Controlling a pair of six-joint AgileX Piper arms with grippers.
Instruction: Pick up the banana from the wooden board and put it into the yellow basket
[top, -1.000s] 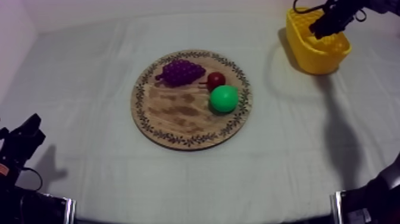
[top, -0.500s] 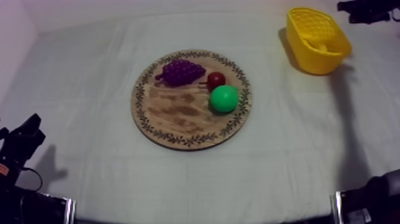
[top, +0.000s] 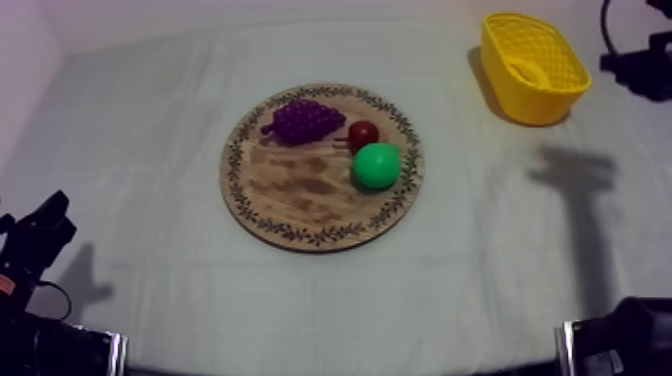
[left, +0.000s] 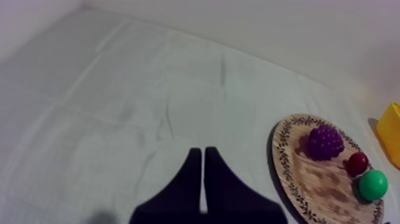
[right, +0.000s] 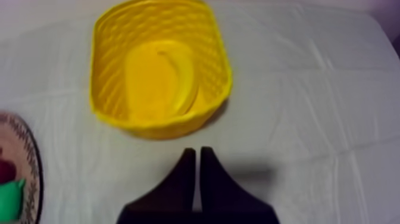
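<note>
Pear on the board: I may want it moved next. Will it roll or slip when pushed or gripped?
The pear looks round and smooth, so a push would probably roll it across the flat board. Its smooth curve may slip from a pinch unless gripped across the middle. It sits close beside the small red fruit, which a nudge could knock.
</note>
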